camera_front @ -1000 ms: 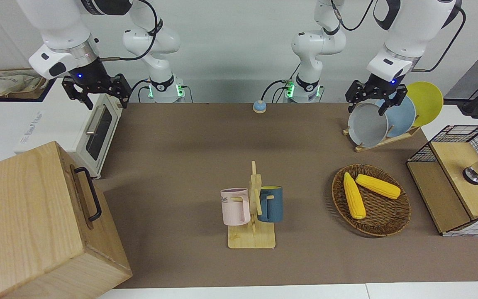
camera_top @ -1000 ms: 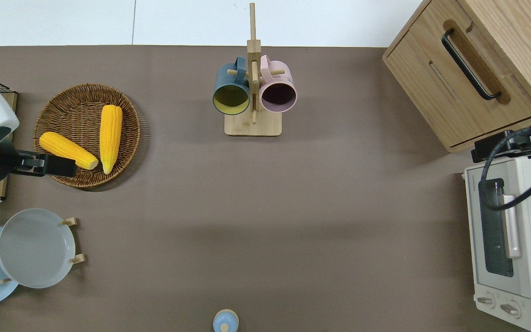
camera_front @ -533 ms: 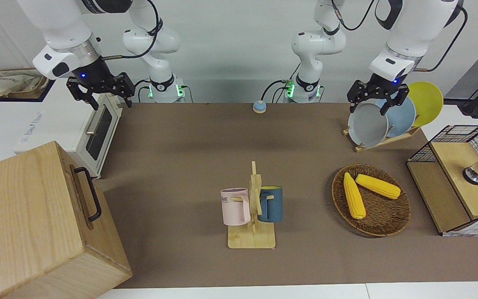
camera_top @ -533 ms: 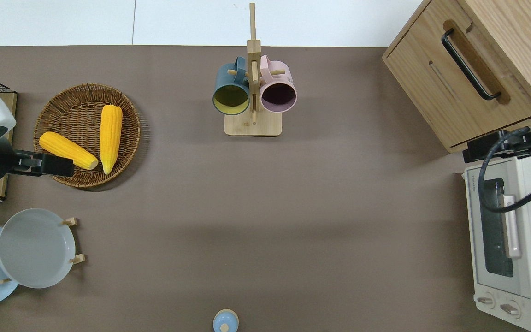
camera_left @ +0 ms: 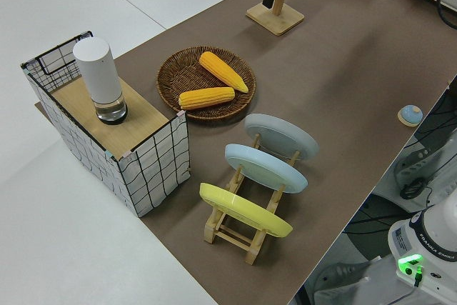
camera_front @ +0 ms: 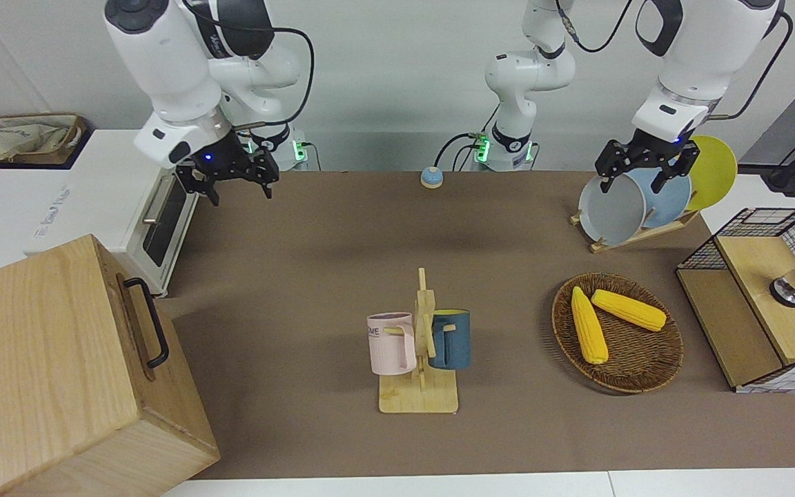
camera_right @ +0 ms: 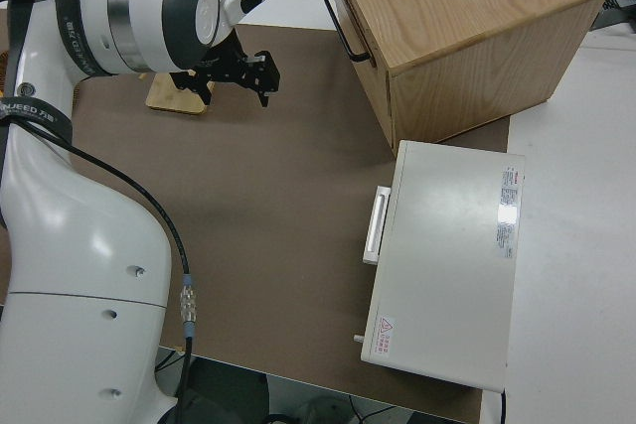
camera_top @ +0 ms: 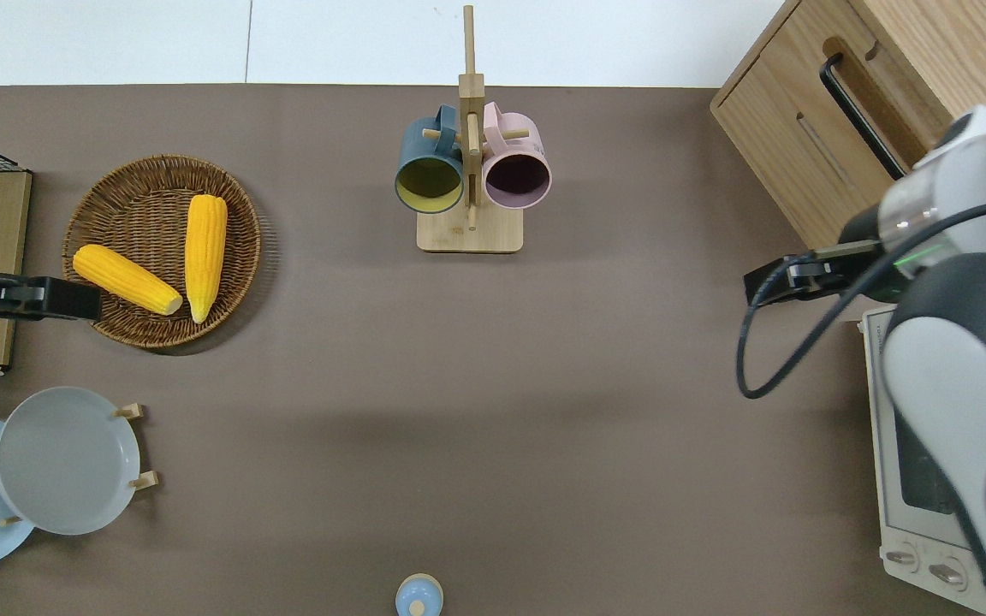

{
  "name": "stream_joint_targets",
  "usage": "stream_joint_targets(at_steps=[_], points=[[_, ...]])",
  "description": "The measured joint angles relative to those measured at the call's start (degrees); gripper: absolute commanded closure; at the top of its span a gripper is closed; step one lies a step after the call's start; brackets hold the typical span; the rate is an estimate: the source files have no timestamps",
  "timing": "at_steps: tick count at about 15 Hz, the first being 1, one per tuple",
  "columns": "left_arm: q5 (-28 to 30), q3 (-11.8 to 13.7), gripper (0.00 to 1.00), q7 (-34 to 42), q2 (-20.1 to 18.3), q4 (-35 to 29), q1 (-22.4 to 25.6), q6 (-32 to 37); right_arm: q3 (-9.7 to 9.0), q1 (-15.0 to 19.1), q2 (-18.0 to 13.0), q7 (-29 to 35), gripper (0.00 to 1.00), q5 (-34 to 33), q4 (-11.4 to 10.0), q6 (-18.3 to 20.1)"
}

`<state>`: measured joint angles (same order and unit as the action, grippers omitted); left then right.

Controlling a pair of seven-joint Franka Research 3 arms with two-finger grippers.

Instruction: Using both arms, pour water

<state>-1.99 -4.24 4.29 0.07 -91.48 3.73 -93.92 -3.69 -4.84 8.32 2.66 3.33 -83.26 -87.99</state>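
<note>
A dark blue mug and a pink mug hang on a wooden rack in the middle of the brown mat. My right gripper is open and empty, up in the air over the mat beside the wooden cabinet's corner. My left gripper is open too and holds nothing; from overhead it hangs over the rim of the wicker basket. A white cylinder on a glass base stands on the wire-sided shelf at the left arm's end.
A wooden cabinet and a toaster oven fill the right arm's end. A wicker basket holds two corn cobs. Three plates stand in a rack nearer to the robots. A small blue bell sits near the arm bases.
My right arm has swung from above the toaster oven out over the mat. My left gripper has drifted a little toward its own end of the table. Both stayed open.
</note>
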Motion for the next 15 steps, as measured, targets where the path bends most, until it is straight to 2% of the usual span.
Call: stream_joint_targets(at_steps=[2, 4, 7, 10, 15], points=[[-0.04, 1.18, 0.00, 1.34, 1.83, 1.56, 1.19, -0.62, -0.06, -2.62, 1.57, 1.21, 0.009, 0.00, -1.21, -3.47], [-0.05, 2.20, 0.00, 5.28, 4.34, 3.96, 3.74, -1.20, -0.10, -4.56, 3.32, 2.65, 0.009, 0.27, -1.50, -6.76], [0.88, 2.67, 0.00, 15.70, 7.78, 7.06, 11.89, -4.25, -0.07, -6.09, 5.70, 3.93, 0.011, 3.29, -1.57, -12.20], [2.07, 2.74, 0.00, 21.88, 8.69, 7.23, 16.63, -6.37, -0.10, -7.78, 7.56, 4.75, 0.009, 3.57, -1.65, -16.41], [8.08, 2.77, 0.00, 31.38, 9.56, 7.26, 25.60, -12.06, -0.12, -10.88, 11.97, 6.57, 0.009, 3.55, -1.69, -25.76]])
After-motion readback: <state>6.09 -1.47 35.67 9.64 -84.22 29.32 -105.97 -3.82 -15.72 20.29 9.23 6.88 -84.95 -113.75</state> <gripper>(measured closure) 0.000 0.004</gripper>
